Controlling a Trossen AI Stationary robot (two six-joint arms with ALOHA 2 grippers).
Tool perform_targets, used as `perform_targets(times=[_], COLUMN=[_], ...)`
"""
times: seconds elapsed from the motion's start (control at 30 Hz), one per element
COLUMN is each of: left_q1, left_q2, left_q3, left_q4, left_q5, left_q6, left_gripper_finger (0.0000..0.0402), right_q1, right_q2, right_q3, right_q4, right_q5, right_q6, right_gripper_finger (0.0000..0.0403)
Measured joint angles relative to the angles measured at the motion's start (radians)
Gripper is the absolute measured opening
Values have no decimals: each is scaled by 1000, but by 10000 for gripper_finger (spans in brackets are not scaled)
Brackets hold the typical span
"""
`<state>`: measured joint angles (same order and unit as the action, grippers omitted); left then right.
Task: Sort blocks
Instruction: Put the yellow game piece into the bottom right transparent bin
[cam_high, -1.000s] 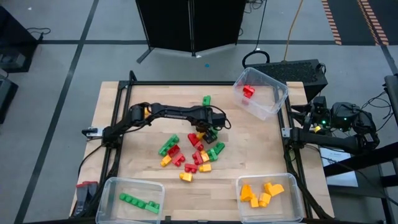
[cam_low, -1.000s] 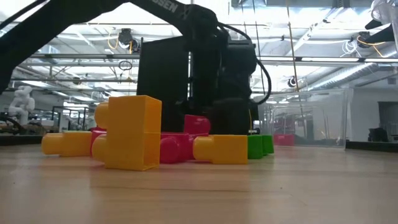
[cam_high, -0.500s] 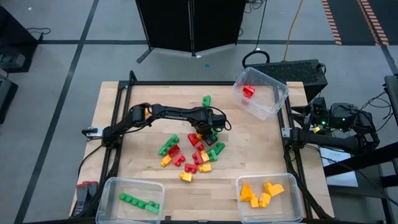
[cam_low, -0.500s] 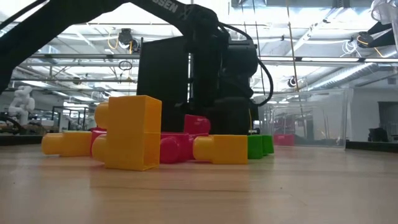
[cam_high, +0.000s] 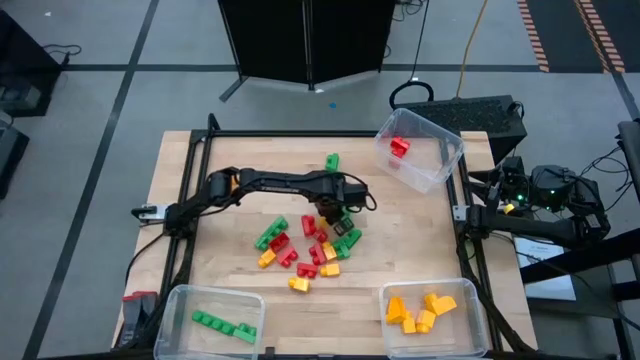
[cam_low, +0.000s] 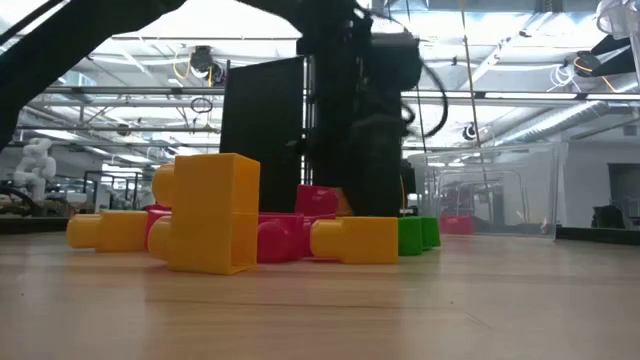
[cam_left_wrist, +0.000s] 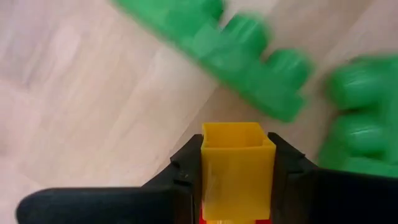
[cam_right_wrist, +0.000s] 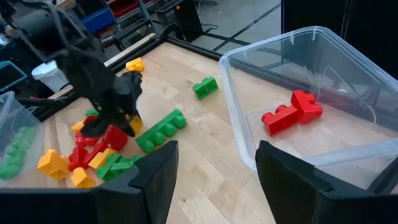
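Red, green and yellow blocks lie in a loose pile mid-table. One green block lies alone toward the far edge. My left gripper reaches over the pile's far right part, pointing down, shut on a yellow block. It also shows in the right wrist view. Two green blocks lie on the wood below it. My right gripper is open and empty, parked beyond the table's right edge. My left gripper pinches the yellow block's two opposite side walls between its two fingers, coming from above and pointing down. The block's hollow square end faces up. A bit of red shows behind it toward the palm. It hangs above the green blocks.
A clear bin at the far right holds a red block. A bin at the near left holds green blocks. A bin at the near right holds yellow blocks. Bare wood lies left of the pile.
My left gripper has shifted a little toward the table's right edge over the pile, its fingers now closed. In the low view a yellow-orange bit now shows at its fingers behind the red block. The pile has kept still.
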<state>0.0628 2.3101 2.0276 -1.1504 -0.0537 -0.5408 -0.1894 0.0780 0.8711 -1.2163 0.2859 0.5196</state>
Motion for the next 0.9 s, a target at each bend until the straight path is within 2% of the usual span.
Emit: perform_targets(times=[0.23, 0.43, 0.7, 0.8, 0.9], left_q1=[-39, -120, -253, -302, -345], left_q2=[0, -3, -54, -54, -45], left_q3=[152, 330, 329, 329, 329], left_q4=[-22, 24, 472, 657, 805], left_q5=[-4, -8, -34, -36, -84], left_q6=[-3, -2, 131, 238, 381], left_gripper_finger=[80, 80, 81, 81, 81], right_q1=[0, 0, 0, 0, 0], right_q2=[0, 0, 0, 0, 0], right_q3=[0, 0, 0, 0, 0], right_q4=[0, 1, 14, 16, 16], right_q5=[0, 0, -1, 0, 0], right_q6=[0, 19, 46, 56, 62], right_gripper_finger=[208, 208, 208, 208, 208])
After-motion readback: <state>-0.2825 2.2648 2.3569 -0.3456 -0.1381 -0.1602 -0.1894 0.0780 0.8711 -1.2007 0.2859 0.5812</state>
